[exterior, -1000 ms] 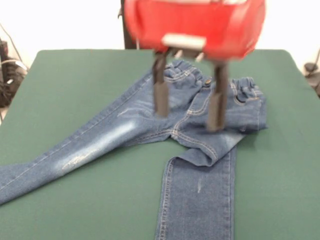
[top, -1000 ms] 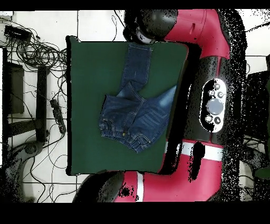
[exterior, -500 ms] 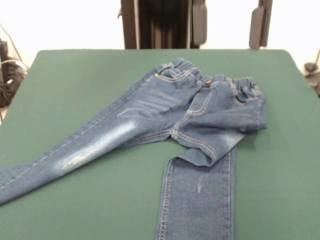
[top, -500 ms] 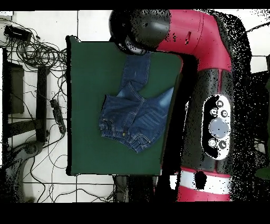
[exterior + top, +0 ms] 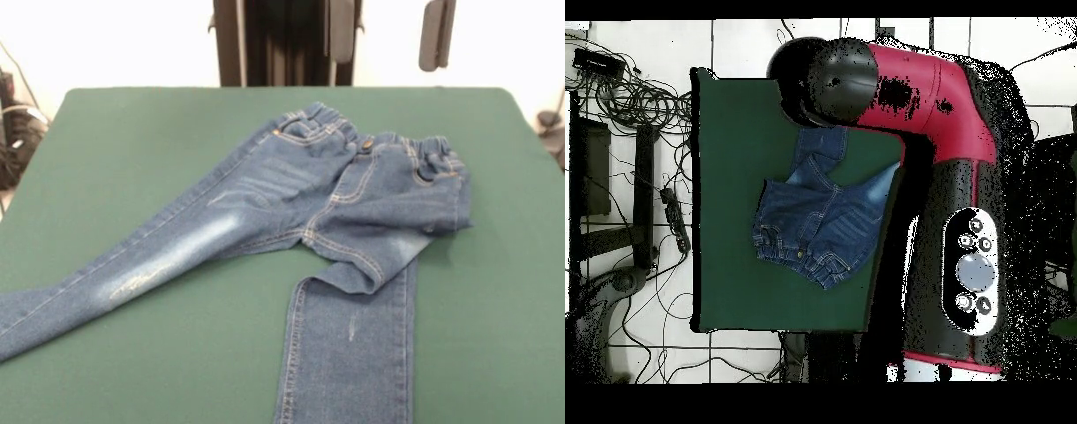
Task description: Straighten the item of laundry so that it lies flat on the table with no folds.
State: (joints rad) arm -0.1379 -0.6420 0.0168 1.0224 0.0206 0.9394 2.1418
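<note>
Jeans [image 5: 335, 212] are lying mid-bench [image 5: 132, 150], soft but weighty denim, one leg folding under the seat; that leg's hem is looking the likeliest hold. Claw [image 5: 388, 34] is hanging above, jaws apart, gripping nothing

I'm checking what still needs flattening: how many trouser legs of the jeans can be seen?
2: one leg stretches to the front view's left edge; the other runs to its bottom edge, folded under at the crotch.

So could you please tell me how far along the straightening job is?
Partly done: the jeans lie spread on the table, legs apart. Nothing is in hand; the end effector hangs open above the near edge. Left: a fold below the crotch, where one leg doubles under.
</note>
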